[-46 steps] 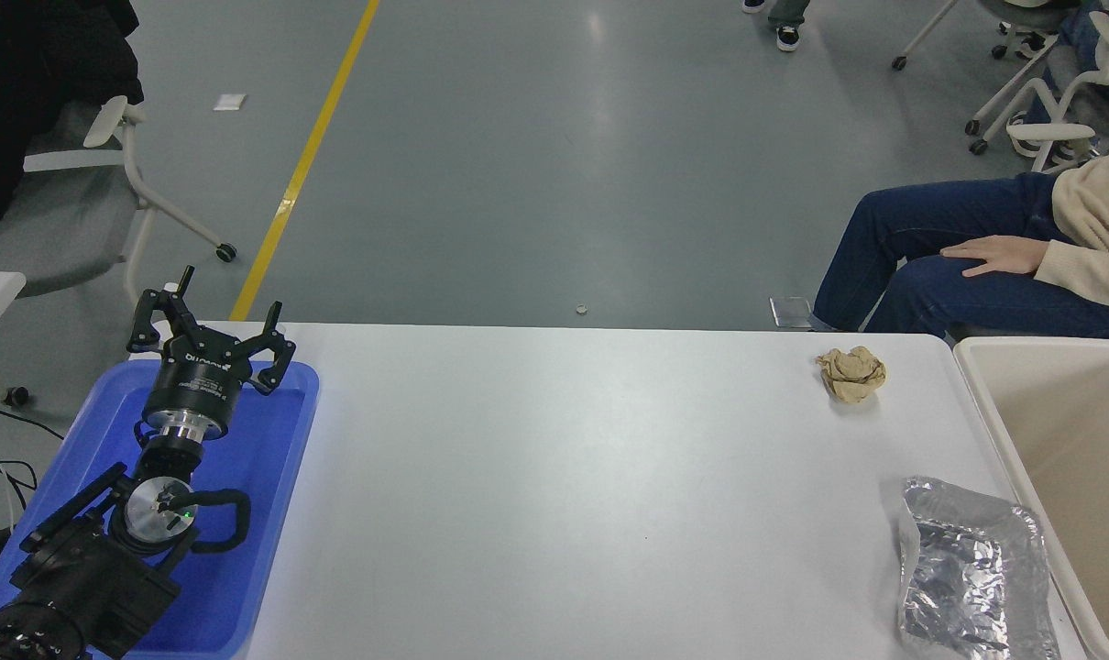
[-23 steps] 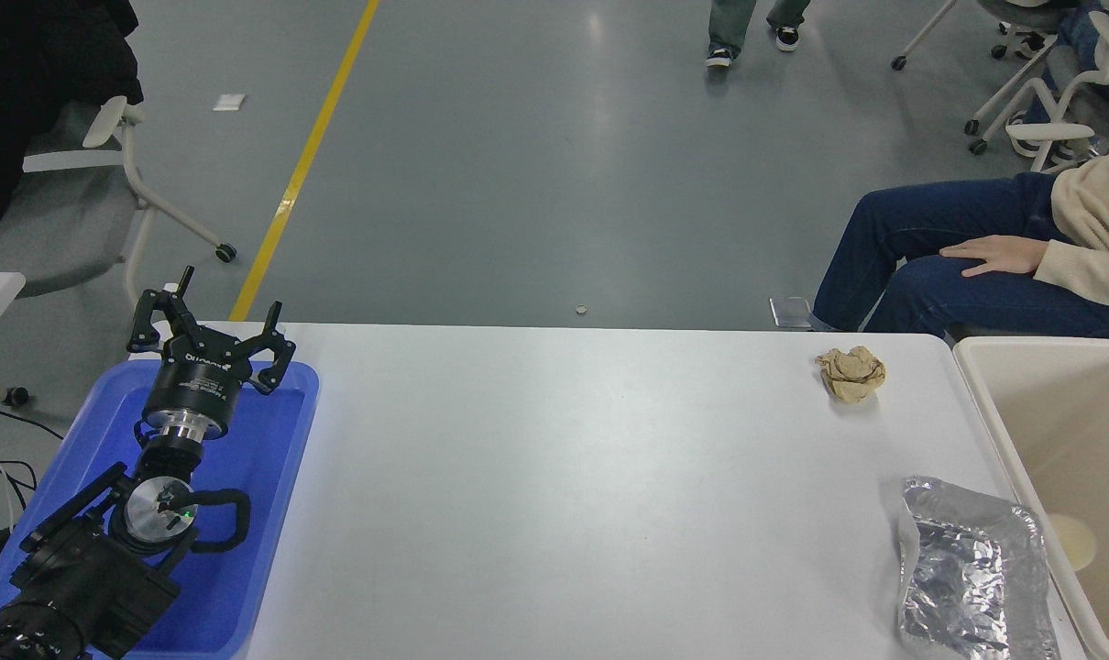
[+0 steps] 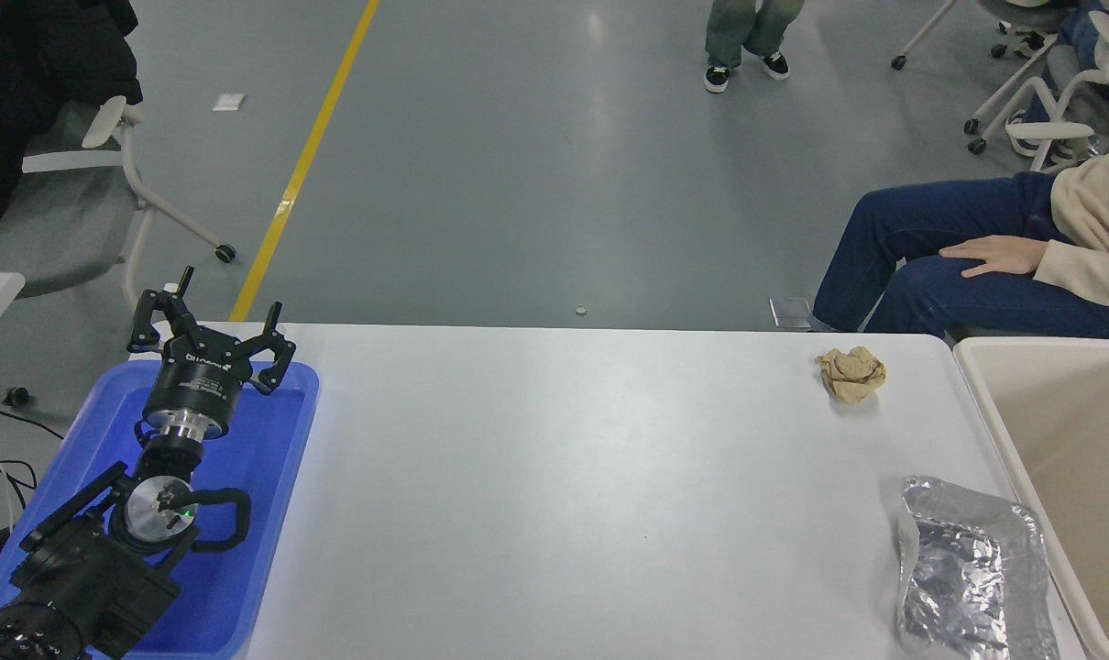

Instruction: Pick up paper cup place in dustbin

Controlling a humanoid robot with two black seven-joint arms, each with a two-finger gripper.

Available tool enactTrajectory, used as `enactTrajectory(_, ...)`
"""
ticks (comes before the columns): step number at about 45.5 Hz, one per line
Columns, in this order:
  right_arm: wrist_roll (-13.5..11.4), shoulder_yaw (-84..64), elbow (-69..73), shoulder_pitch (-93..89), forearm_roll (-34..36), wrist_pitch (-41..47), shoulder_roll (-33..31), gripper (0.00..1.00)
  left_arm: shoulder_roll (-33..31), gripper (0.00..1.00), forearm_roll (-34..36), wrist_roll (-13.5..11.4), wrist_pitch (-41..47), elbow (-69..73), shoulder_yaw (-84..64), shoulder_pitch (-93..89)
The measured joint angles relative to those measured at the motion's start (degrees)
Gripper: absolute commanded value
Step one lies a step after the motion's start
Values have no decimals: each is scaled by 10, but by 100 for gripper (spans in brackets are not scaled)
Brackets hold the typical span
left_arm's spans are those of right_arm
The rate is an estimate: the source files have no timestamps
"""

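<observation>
One pincer [image 3: 208, 332] in view, over the blue tray [image 3: 284, 440] at the desk's [image 3: 564, 477] left end.
Its fingers are spread, gripping nothing; the dustbin [image 3: 994, 431] sits far across at the right edge, and no paper cup shows in it.

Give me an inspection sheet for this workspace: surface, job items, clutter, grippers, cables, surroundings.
Surface: white table, no spills seen.
Job's things: dustbin off the table's right end, visible part bare; paper cup not seen.
Clutter: crumpled brown paper ball far right; silver foil bag near right, beside the dustbin; blue tray at left.
Grippers: left gripper over the tray's far end, jaws open, holding nothing; right one not in view.
Cables: black cables at the left edge.
Surroundings: seated person beyond the far right corner; another person's legs far off; office chairs.
</observation>
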Motion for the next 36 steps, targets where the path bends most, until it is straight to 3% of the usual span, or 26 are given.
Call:
enactTrajectory(9, 0, -147, 150, 159, -30, 19, -19, 100, 0, 100, 0, 0, 0, 0, 0, 0)
enactTrajectory(18, 0, -300, 277, 340, -41, 82, 2, 100, 0, 100, 0, 1, 0, 0, 0, 0)
enactTrajectory(36, 0, -428, 361, 614, -52, 421, 97, 100, 0, 100, -1, 1, 0, 0, 0, 0)
